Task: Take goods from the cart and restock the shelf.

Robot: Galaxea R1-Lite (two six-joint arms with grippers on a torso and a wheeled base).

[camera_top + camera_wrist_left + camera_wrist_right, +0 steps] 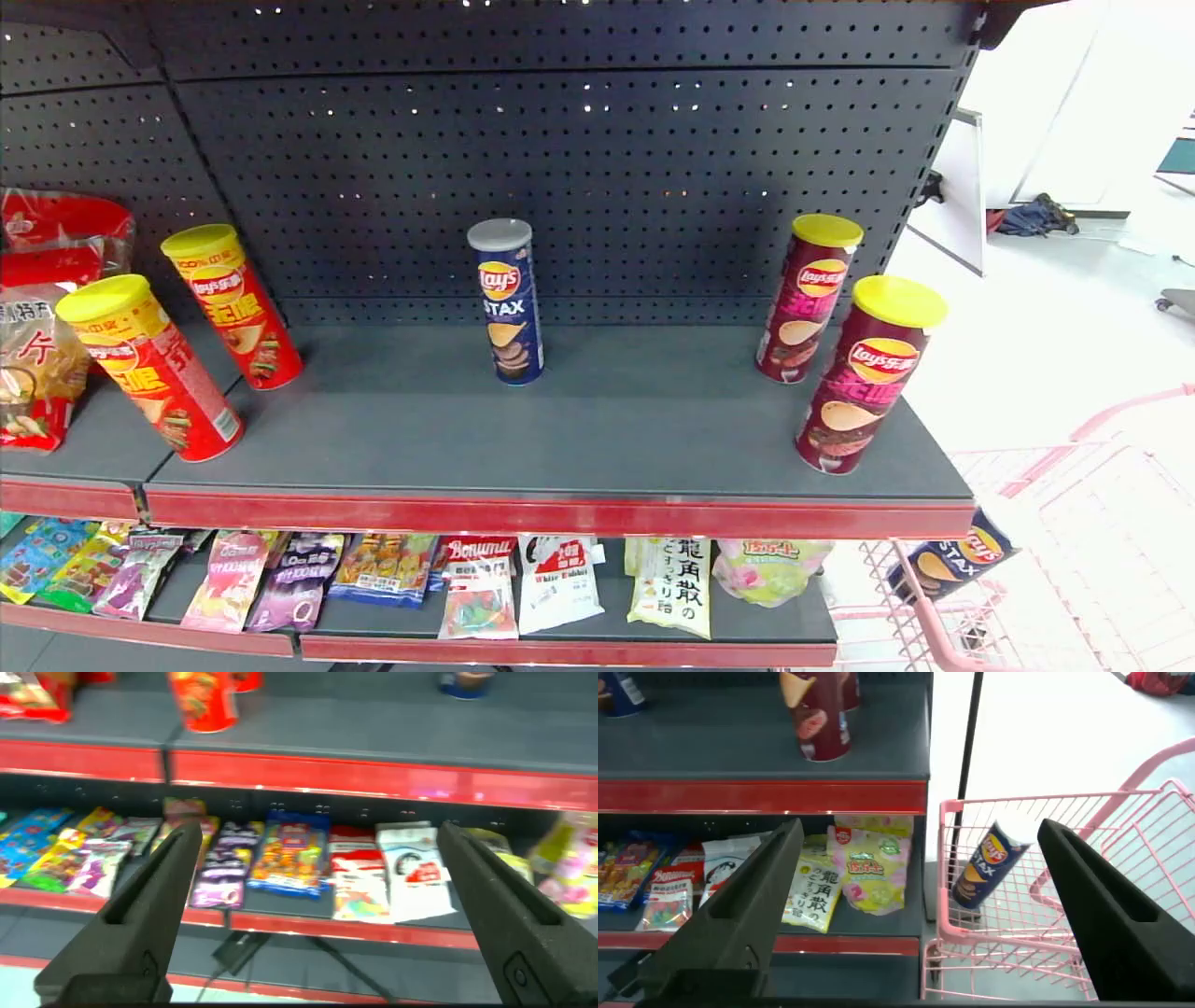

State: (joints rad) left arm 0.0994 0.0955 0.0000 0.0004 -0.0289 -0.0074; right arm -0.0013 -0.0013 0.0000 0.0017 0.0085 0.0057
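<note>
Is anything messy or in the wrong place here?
One thing stands out: a blue chip can lies tilted inside the pink cart. A matching blue can stands on the shelf between red cans and maroon cans. Nothing looks spilled or broken.

You see a round red-and-yellow logo with white letters on the dark blue cylindrical can with grey lid [509, 303], and big white letters below it. The same logo stands on the two maroon cans with yellow lids [864, 378], on the two red cans with yellow lids [149, 369], beside large yellow characters, and on the blue can [988, 866] in the pink wire cart [1046, 803]. The pale flat bag [670, 583] carries columns of black characters.
</note>
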